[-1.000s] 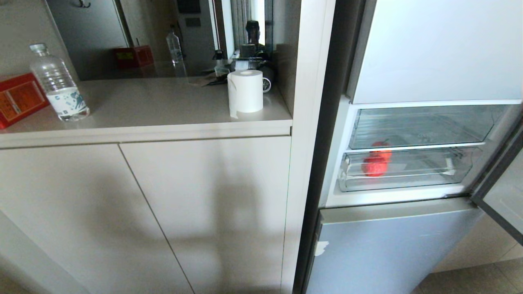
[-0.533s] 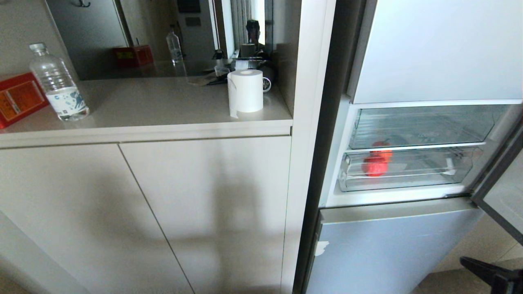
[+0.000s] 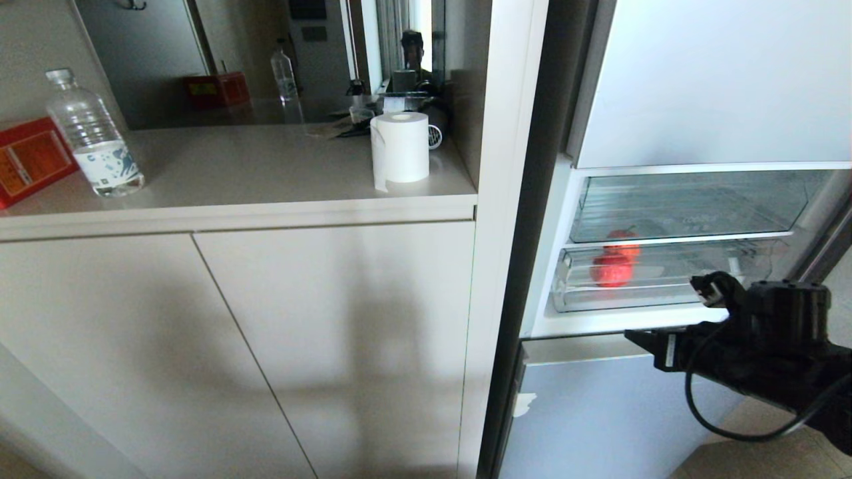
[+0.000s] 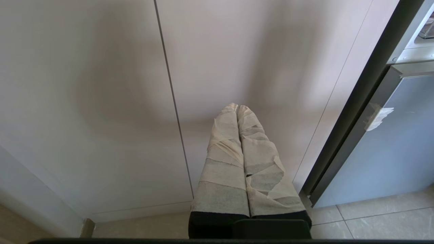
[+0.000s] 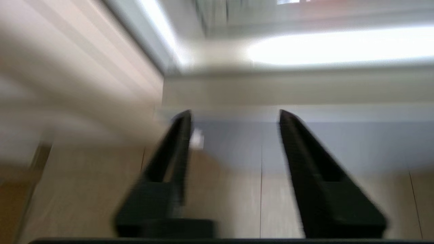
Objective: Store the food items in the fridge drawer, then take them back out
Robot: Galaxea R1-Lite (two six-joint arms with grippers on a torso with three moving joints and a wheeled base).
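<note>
Right tool (image 5: pixel 234 117) fingers apart, empty, just below fridge drawer (image 3: pixel 655 293).

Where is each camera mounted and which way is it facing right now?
Head view: up on the robot, looking down at counter and open fridge; right arm shows.
Left wrist view: behind the shut left hand, facing cabinet doors.
Right wrist view: behind the open right hand, facing the fridge's lower door.
Shared: left wrist and head both show that door's torn white sticker.

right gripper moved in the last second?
Yes. The right gripper has come up from out of view into the lower right of the head view, now in front of the fridge drawer, which stayed put.
</note>
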